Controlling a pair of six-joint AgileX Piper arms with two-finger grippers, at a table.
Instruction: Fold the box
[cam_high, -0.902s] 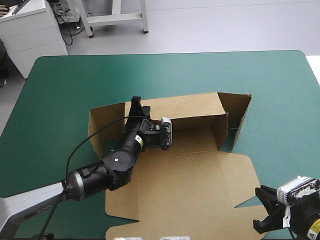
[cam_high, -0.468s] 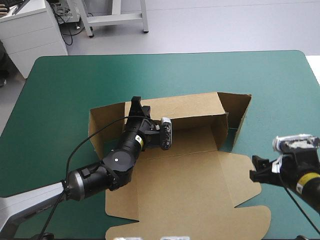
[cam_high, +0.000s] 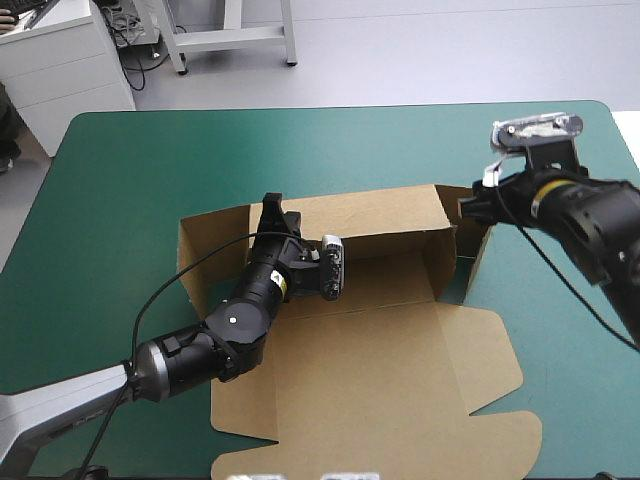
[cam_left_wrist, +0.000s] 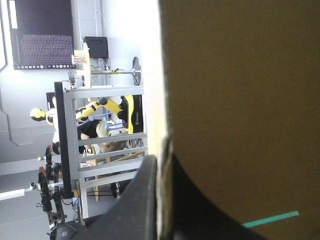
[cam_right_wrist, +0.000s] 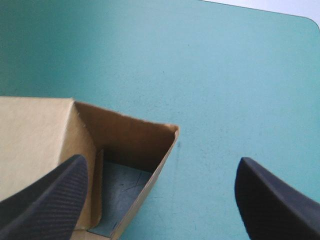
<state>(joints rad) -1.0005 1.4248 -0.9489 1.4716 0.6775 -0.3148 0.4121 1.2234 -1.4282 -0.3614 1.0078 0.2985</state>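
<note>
Two tools: both mine, at one brown box (cam_high: 395, 275) in the middle of the tabletop (cam_high: 150, 160), on its teal-green cover.
Lid (cam_high: 380, 380): flat, spread toward the near edge, rounded tabs at its near corners.
Tray floor (cam_high: 380, 268): lies between the Lid and the raised far wall (cam_high: 370, 212).
Left tool (cam_high: 272, 208): pinched almost together on the far wall's top edge, toward its left end; the board runs between my black fingers.
Left wall (cam_high: 190, 250): upright, just beside my left arm.
Right end flap (cam_high: 480, 255): standing, angled outward, a patch of cover showing inside it.
Right tool (cam_high: 470, 208): fingers spread wide, holding nothing, over the flap's far top corner; one finger above board, the other above bare cover.
Contact with the flap: cannot tell.
</note>
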